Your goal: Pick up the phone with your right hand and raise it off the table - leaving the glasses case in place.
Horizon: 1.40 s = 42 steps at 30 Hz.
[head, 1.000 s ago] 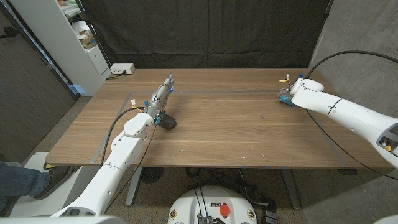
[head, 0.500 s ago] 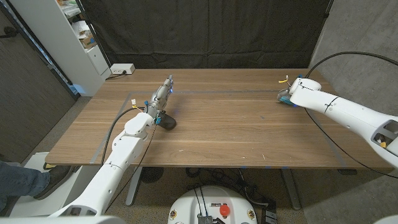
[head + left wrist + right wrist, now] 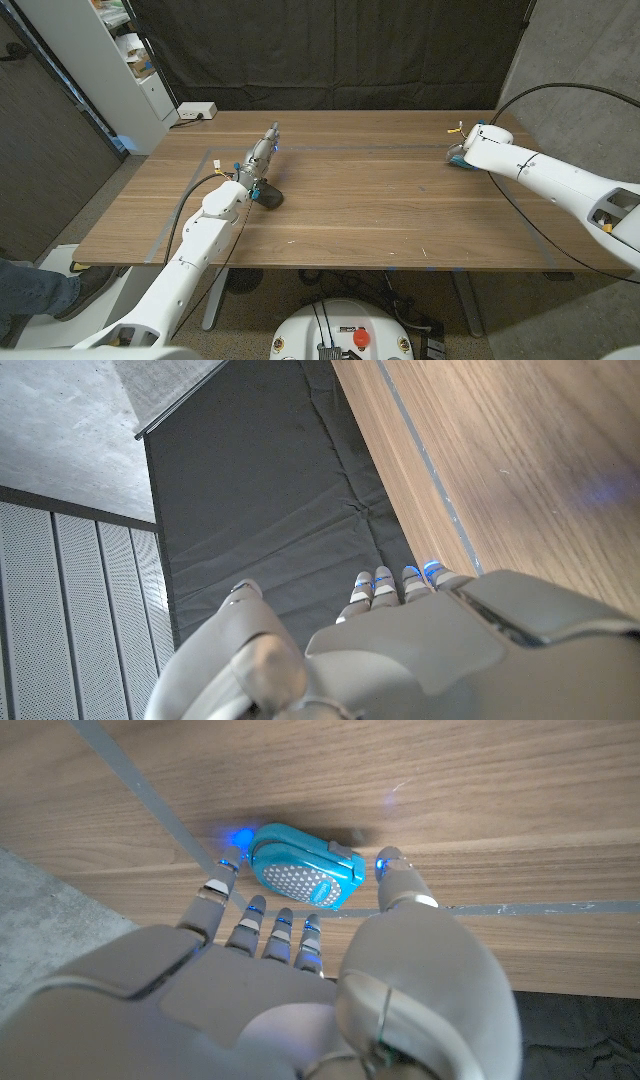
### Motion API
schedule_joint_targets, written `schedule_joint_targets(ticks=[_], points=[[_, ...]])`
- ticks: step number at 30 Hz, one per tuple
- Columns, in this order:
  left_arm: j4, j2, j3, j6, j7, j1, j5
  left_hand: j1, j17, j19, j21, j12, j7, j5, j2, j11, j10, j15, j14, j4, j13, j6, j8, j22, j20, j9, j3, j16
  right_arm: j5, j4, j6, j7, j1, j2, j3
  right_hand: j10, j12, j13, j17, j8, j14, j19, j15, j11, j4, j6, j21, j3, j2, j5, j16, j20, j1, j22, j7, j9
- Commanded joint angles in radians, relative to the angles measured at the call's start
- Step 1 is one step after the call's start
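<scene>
A small teal phone [image 3: 305,880] with a pale dotted patch lies near the table's far right corner, partly under my right hand [image 3: 480,143] in the head view, where a teal sliver [image 3: 456,158] of it shows. In the right wrist view my right hand [image 3: 300,990] hovers over it, fingers [image 3: 262,925] spread on one side and thumb [image 3: 400,890] on the other, gripping nothing. A dark glasses case [image 3: 268,197] lies at the left, beside my left wrist. My left hand [image 3: 258,158] stands with fingers stretched out [image 3: 390,585], holding nothing.
A small yellow cable connector sits on my right wrist. A white box [image 3: 196,111] sits at the table's far left corner, beside a white shelf [image 3: 120,60]. Grey tape lines [image 3: 350,149] cross the wooden table [image 3: 380,220]. A person's leg [image 3: 30,285] shows at the lower left.
My right hand has shifted slightly left over the phone, covering more of it. The left arm and the glasses case have not moved.
</scene>
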Motion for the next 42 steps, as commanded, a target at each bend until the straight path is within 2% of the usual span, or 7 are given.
schedule_joint_targets(ticks=[1, 12, 20, 29, 34, 37, 42], points=[[0.018, -0.005, 0.0, 0.004, -0.007, -0.02, 0.009, 0.003, 0.005, -0.016, 0.0, 0.004, 0.002, -0.002, 0.01, -0.001, 0.001, 0.002, -0.01, -0.005, 0.005, 0.008, 0.005, 0.006, 0.005, 0.006, 0.001, 0.002, 0.005, 0.048, 0.007, -0.009, -0.001, 0.022, 0.012, 0.02, 0.006, 0.006, 0.005, 0.011, 0.015, 0.024, -0.01, -0.003, 0.006, 0.019, 0.008, 0.008, 0.006, -0.001, 0.008, -0.006, 0.016, 0.003, -0.002, 0.002], [0.027, -0.007, 0.008, 0.011, -0.011, -0.033, 0.02, 0.003, 0.005, -0.016, 0.0, 0.004, 0.002, -0.002, 0.011, 0.0, 0.001, 0.002, -0.009, -0.006, 0.005, 0.013, 0.007, 0.006, 0.005, 0.006, 0.0, 0.003, 0.014, 0.069, 0.012, -0.017, -0.004, 0.025, 0.02, 0.045, 0.009, 0.006, 0.007, 0.016, 0.044, 0.081, -0.027, -0.007, 0.008, 0.045, 0.017, 0.013, 0.028, -0.009, 0.017, -0.035, 0.043, 0.004, -0.005, 0.002], [0.032, -0.01, 0.009, 0.013, -0.015, -0.038, 0.022, 0.003, 0.005, -0.017, 0.0, 0.003, 0.002, -0.002, 0.011, 0.0, 0.0, 0.002, -0.009, -0.006, 0.005, 0.013, 0.007, 0.006, 0.008, 0.006, -0.001, 0.003, 0.02, 0.1, 0.016, -0.035, -0.008, 0.043, 0.023, 0.079, 0.013, 0.007, 0.009, 0.02, 0.092, 0.159, -0.043, -0.01, -0.002, 0.074, 0.029, 0.028, 0.063, -0.026, 0.033, -0.072, 0.104, 0.005, -0.009, 0.003], [0.036, -0.011, 0.01, 0.012, -0.02, -0.039, 0.022, 0.002, 0.005, -0.019, 0.0, 0.004, 0.002, -0.003, 0.012, -0.002, 0.0, 0.001, -0.009, -0.006, 0.005, 0.014, 0.007, 0.006, 0.011, 0.006, -0.002, 0.003, 0.016, 0.148, 0.014, -0.065, -0.004, 0.079, 0.015, 0.136, 0.022, 0.01, 0.025, 0.035, 0.16, 0.235, -0.072, -0.021, -0.005, 0.143, 0.034, 0.031, 0.094, -0.053, 0.064, -0.157, 0.176, 0.007, -0.015, 0.004], [0.037, -0.012, 0.008, 0.01, -0.017, -0.037, 0.024, 0.002, 0.005, -0.019, 0.0, 0.004, 0.002, -0.003, 0.012, -0.001, 0.001, 0.001, -0.01, -0.007, 0.006, 0.015, 0.007, 0.006, 0.014, 0.006, -0.002, 0.003, 0.011, 0.175, 0.003, -0.084, 0.001, 0.102, 0.007, 0.169, 0.029, 0.012, 0.039, 0.045, 0.192, 0.263, -0.078, -0.031, 0.0, 0.183, 0.036, 0.025, 0.106, -0.066, 0.086, -0.184, 0.194, 0.009, -0.021, 0.005], [0.035, -0.013, 0.006, 0.012, -0.016, -0.035, 0.022, 0.002, 0.005, -0.019, 0.0, 0.004, 0.001, -0.003, 0.012, -0.003, 0.0, 0.001, -0.01, -0.007, 0.006, 0.015, 0.007, 0.006, 0.013, 0.006, -0.003, 0.003, 0.012, 0.179, 0.009, -0.098, -0.003, 0.105, 0.009, 0.225, 0.045, 0.015, 0.055, 0.052, 0.213, 0.28, -0.087, -0.033, 0.003, 0.214, 0.036, 0.016, 0.114, -0.078, 0.105, -0.199, 0.207, 0.01, -0.026, 0.007], [0.03, -0.013, 0.005, 0.01, -0.019, -0.03, 0.019, 0.002, 0.005, -0.021, 0.0, 0.004, 0.001, -0.003, 0.012, -0.002, 0.0, 0.001, -0.011, -0.007, 0.006, 0.015, 0.007, 0.006, 0.014, 0.006, -0.003, 0.003, 0.013, 0.181, -0.005, -0.119, -0.008, 0.114, 0.012, 0.296, 0.064, 0.024, 0.094, 0.075, 0.282, 0.322, -0.111, -0.034, 0.007, 0.298, 0.042, 0.0, 0.138, -0.097, 0.16, -0.251, 0.236, 0.014, -0.031, 0.009]])
